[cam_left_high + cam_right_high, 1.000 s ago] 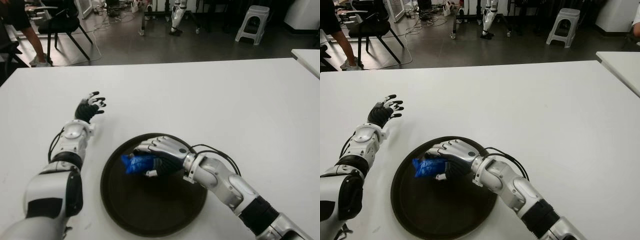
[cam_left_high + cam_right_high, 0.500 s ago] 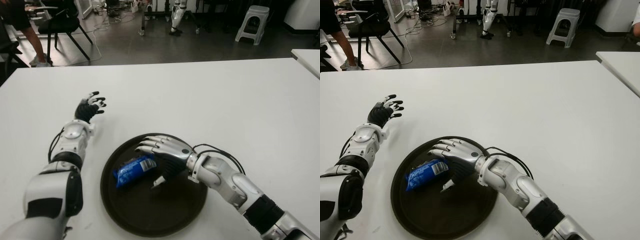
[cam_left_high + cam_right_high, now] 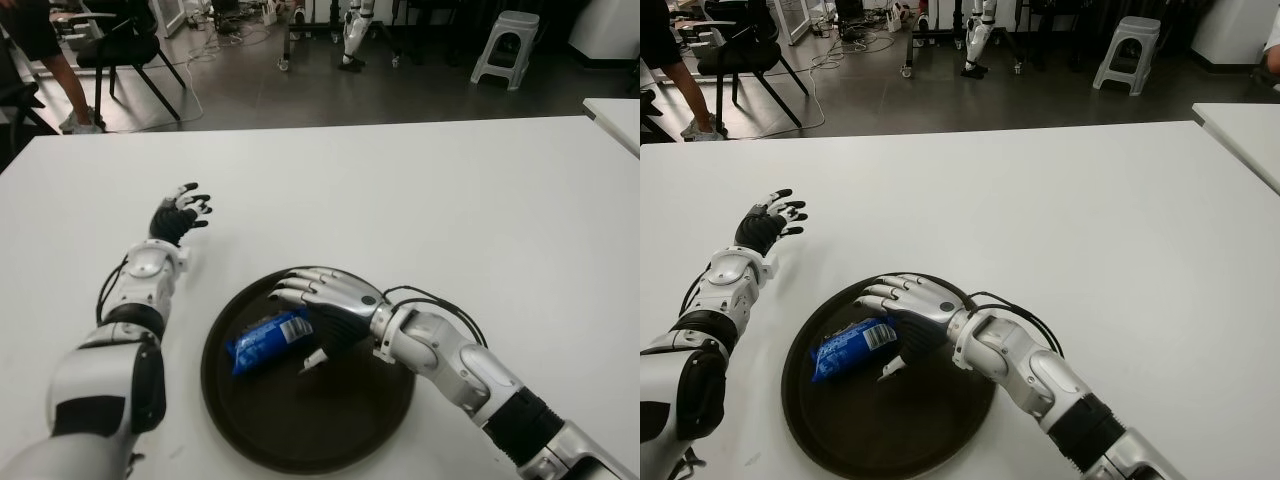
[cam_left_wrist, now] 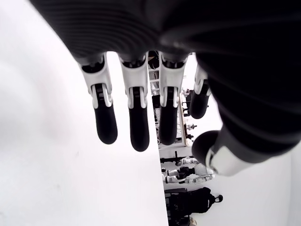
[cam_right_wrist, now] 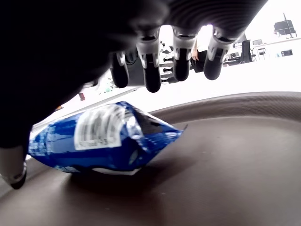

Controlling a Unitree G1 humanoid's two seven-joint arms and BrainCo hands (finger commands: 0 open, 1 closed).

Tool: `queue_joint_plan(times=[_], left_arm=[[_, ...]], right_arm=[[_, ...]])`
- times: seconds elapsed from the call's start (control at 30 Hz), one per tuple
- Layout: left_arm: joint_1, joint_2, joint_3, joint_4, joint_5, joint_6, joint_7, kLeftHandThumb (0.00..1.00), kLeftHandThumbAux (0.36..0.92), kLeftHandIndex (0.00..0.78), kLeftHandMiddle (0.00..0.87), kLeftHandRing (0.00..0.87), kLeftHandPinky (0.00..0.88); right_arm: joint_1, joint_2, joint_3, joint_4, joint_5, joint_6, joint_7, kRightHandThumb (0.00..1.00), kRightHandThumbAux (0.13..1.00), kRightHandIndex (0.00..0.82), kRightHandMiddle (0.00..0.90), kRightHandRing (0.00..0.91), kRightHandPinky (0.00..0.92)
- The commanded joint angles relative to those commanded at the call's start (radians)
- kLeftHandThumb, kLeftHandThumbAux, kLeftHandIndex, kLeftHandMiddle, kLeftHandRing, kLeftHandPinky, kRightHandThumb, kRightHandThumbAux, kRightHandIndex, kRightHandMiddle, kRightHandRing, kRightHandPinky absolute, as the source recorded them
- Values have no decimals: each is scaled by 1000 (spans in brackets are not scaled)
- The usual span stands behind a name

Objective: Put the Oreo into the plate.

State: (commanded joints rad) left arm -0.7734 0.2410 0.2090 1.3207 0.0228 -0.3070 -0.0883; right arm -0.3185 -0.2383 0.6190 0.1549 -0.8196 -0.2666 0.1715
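Oreo pack [image 3: 264,340] lies inside plate [image 3: 300,440], R hand [image 3: 322,300] fingers spread above it, gripping nothing; L hand [image 3: 178,215] spread too.

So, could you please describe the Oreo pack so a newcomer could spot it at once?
On the white table sits a round dark plate. The Oreo pack lies on the plate's left part, just under the open right robot hand. It is the only blue thing there, a crinkled wrapper with a white label.
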Motion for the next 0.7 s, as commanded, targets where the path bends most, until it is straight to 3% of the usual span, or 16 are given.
queue_joint_plan(times=[0.13,0.37,0.47,0.57,0.7], left_arm=[[0,1,0,1,0,1,-2,11,654,156,256,267,294],[-2,1,3,2,-4,6,-6,14,633,165,265,276,296],[-2,2,4,2,-5,6,-8,24,632,168,267,278,295],[-2,3,5,2,-6,6,-9,30,634,170,270,280,298],[-1,5,7,5,-7,10,-13,37,632,164,265,278,296]], right_arm=[[-16,-19,-39,-23,23,7,7,0,502,0,0,0,0],[-124,-70,-169,38,112,-26,-6,0,506,0,0,0,0],[-134,-100,-243,25,142,-12,-29,0,515,0,0,0,0],[-136,-104,-278,18,152,5,-46,0,529,0,0,0,0],[-171,-121,-367,164,181,12,-173,0,511,0,0,0,0]])
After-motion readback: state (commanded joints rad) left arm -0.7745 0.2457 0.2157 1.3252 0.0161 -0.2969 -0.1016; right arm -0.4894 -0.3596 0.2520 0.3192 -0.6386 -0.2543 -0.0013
